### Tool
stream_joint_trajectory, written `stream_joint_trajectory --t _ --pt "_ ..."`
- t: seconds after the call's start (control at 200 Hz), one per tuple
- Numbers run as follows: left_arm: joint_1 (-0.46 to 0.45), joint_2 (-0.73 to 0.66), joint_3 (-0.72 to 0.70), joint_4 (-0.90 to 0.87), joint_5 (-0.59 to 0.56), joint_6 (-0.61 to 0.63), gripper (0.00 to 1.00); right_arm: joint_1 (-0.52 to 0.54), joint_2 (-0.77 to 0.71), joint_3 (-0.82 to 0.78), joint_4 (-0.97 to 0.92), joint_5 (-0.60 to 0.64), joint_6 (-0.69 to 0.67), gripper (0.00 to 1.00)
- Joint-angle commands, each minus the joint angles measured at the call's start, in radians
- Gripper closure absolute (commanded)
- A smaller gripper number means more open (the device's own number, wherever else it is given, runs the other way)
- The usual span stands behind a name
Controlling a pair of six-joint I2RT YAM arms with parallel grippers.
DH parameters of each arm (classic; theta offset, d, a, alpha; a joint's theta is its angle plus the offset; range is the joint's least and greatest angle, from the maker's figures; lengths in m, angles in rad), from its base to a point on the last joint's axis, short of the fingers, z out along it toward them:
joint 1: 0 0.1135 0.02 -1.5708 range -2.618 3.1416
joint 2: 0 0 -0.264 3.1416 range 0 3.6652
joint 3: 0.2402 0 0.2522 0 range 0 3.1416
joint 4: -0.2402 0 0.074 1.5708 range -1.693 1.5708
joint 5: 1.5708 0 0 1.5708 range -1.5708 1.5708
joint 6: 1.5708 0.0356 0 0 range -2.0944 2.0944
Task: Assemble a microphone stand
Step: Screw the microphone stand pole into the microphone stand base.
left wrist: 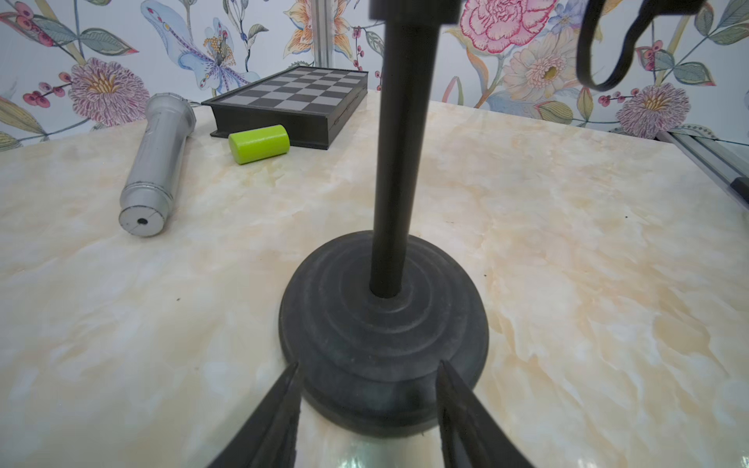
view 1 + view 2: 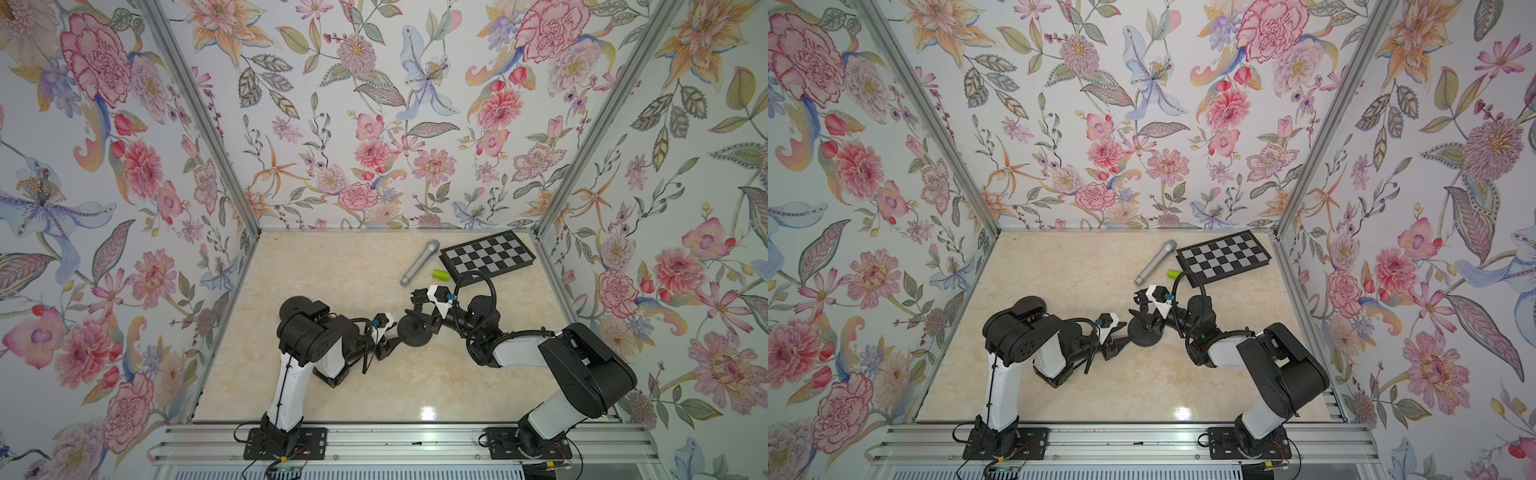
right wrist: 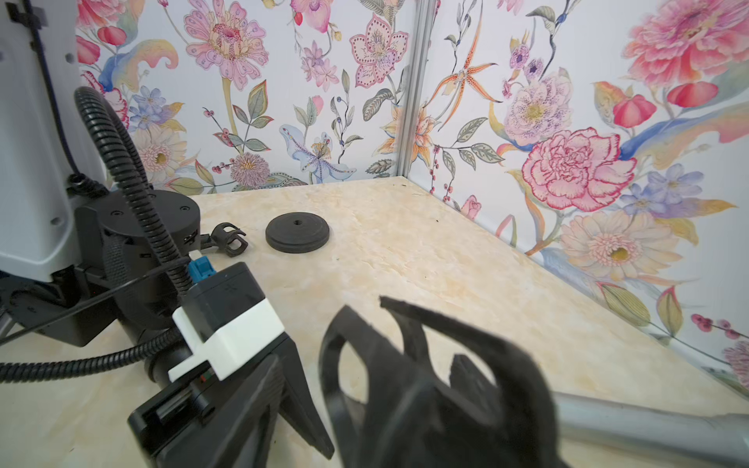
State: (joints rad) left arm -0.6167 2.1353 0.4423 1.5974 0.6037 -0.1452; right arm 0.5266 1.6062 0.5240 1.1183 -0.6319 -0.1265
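At the centre of the cream marble table [image 2: 332,374], the black ribbed-base stand [image 1: 385,324], pole upright, looks done. The silver metal microphone [image 2: 419,262] lies unmounted at its 12 o'clock. The left gripper [image 1: 369,364] has its jaws parted beside the base; for the right gripper [image 2: 417,297] I cannot tell.

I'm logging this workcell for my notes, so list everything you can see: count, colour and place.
Black-and-grey chequered board box: one, back right corner.
Silver handheld microphone: one, silver, at the table's back.
Lime-green short cylinder: one, green, beside that box's near corner.
Black microphone stand, ridged round base with upright pole: one, black, mid-table.
Black pronged clip: one, black, close up in the right wrist view.
Flat black disc with centre hole: one, black, beyond the left arm.
Small black clip: one, black, beside that disc.
Cream marble-look table: one.
Left hand: one, black, open, tips flanking the base's near rim.
Right hand: one, black, by the stand; grip unclear.
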Motion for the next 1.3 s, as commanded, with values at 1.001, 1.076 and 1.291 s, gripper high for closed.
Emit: stream_joint_trajectory --t 1.001,1.076,1.291 --pt "-0.041 0.148 0.162 0.083 -0.067 0.029 0.48 0.233 0.160 -0.119 0.319 0.921 0.069 1.00" --pt "-0.046 0.151 0.165 0.079 -0.070 0.041 0.48 0.303 0.219 -0.109 0.371 1.087 0.056 1.00" --pt "-0.058 0.135 0.166 0.031 -0.087 0.064 0.48 0.415 0.314 -0.071 0.469 1.293 -0.015 1.00"
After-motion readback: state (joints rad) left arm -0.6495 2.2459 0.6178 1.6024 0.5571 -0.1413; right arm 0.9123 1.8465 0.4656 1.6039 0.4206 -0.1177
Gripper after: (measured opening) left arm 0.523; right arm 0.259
